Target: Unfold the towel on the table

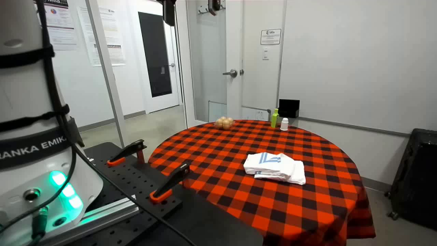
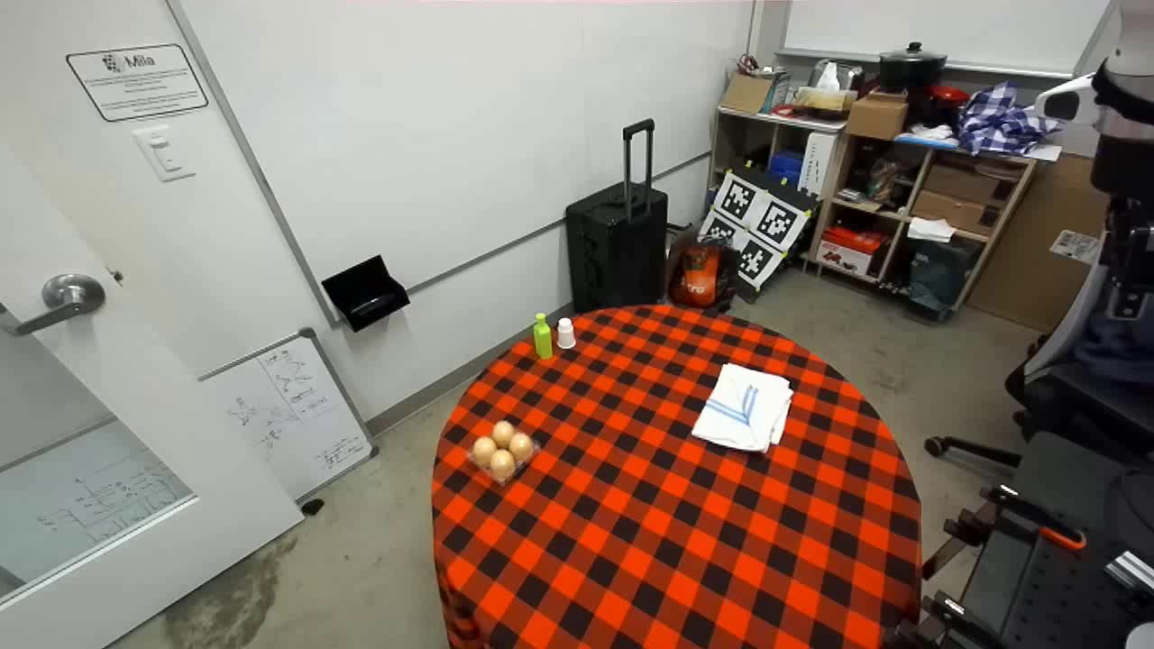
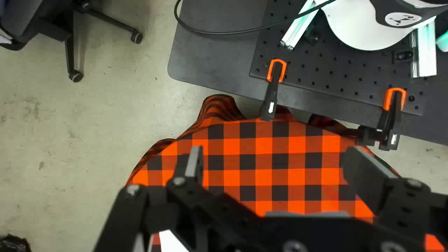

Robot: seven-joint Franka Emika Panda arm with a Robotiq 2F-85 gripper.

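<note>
Wrist view: saw the pincer [image 3: 276,164] spread wide, gripping nothing. In both exterior views, found the towel [image 1: 273,166] folded on the counter [image 1: 218,164], well below and to one side of the pincer. Needed, probably, a slanting descent.

The towel [image 2: 744,407] lies on the desk [image 2: 586,541], folded into a compact white pad of several stacked layers. Blue stripes cross its upper face and meet at an angle, forming a V. The layers are not squared up: a lower part juts out from beneath the top fold, and a little more blue shows on that lower part. The pad sits off the desk's middle, well inside its rim. The desk is round, its red-and-black checked tablecloth [image 1: 218,171] flat around the towel and hanging in folds over the rim.
</note>
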